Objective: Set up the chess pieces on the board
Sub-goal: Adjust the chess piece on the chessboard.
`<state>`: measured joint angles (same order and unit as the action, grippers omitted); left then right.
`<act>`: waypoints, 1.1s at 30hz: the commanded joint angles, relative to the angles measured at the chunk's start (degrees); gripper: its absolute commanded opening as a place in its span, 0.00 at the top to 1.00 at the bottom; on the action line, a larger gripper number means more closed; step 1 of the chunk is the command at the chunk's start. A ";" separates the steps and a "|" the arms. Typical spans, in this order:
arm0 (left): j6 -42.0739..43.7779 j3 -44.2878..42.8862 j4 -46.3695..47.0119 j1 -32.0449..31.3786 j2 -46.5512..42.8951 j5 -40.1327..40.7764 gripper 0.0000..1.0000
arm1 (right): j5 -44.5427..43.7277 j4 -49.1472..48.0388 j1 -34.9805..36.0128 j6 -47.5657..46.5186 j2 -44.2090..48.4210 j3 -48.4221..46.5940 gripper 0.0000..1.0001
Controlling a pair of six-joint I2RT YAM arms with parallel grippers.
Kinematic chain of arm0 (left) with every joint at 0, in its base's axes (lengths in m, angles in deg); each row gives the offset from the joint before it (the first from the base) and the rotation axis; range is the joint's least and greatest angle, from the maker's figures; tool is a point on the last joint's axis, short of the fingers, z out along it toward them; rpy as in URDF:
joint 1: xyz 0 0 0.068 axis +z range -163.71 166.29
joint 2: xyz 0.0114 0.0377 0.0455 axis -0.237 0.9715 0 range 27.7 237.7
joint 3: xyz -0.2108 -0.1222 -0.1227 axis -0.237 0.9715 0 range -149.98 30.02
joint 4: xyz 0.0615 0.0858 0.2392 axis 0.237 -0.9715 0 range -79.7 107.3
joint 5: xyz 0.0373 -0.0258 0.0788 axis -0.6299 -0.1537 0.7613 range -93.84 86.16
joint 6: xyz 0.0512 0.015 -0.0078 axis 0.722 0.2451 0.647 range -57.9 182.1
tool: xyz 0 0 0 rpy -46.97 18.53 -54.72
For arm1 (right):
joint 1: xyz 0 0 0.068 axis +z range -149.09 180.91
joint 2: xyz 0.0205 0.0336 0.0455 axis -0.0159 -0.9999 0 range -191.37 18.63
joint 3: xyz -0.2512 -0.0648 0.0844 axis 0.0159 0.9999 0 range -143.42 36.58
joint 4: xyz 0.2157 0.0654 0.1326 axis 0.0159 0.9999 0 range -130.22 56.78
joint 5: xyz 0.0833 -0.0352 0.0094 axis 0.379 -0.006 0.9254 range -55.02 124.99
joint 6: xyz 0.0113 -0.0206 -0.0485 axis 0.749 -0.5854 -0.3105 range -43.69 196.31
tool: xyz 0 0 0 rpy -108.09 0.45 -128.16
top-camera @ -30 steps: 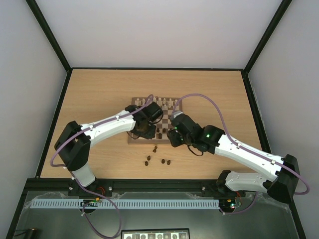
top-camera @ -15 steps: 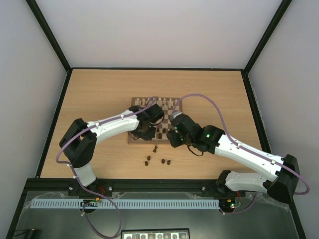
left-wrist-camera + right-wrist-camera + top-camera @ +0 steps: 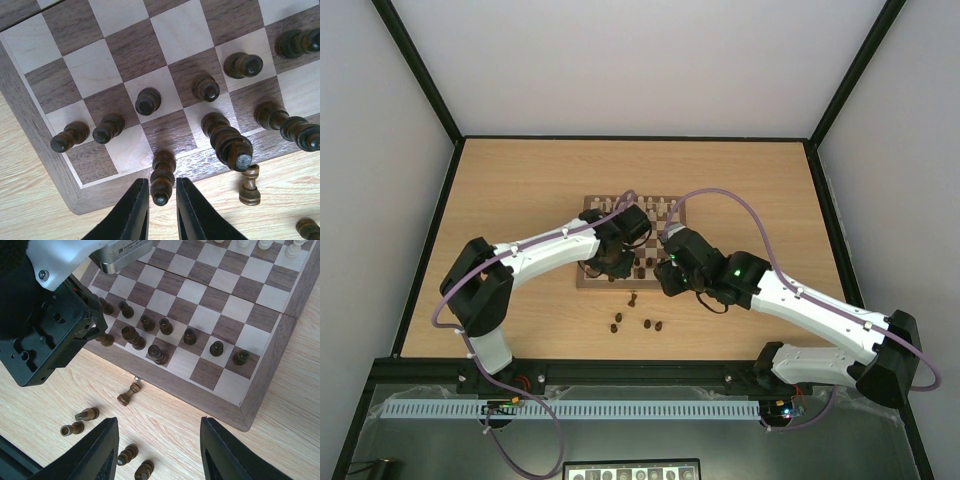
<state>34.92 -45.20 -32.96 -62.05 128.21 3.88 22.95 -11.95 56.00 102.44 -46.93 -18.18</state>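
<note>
On the board's near row, toward its left corner: one dark piece upright, long axis rising straight between the left gripper's jaws. Jaws nearly together about its head; whether they press, cannot tell. Just off the near edge, one loose piece lies sideways on the table, others stand. Right gripper, spread and empty, hangs over the board's near edge. From above, both wrists hide these rows.

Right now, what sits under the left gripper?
One dark chess piece stands upright between the fingers of the left gripper, at the board's near edge. From above, the left arm covers it.
</note>
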 commanded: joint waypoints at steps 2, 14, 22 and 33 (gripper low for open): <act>0.27 -0.24 -0.61 -0.20 -0.41 -0.08 0.77 | -0.13 1.17 -0.25 -0.11 0.35 0.56 0.54; -0.54 3.71 1.55 -0.25 -1.41 -1.03 0.72 | 0.06 1.17 -0.25 -0.20 -0.09 0.45 0.54; -0.51 4.39 2.52 -0.23 -1.59 -1.31 0.83 | -0.13 1.15 -0.25 -0.20 -0.36 0.51 0.54; -0.46 2.86 3.21 -0.20 -0.98 -1.05 0.91 | -0.27 1.17 -0.29 -0.29 -0.53 0.29 0.54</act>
<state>34.52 -41.20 -29.66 -62.05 128.06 2.84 22.95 -11.95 56.00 102.42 -47.06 -18.18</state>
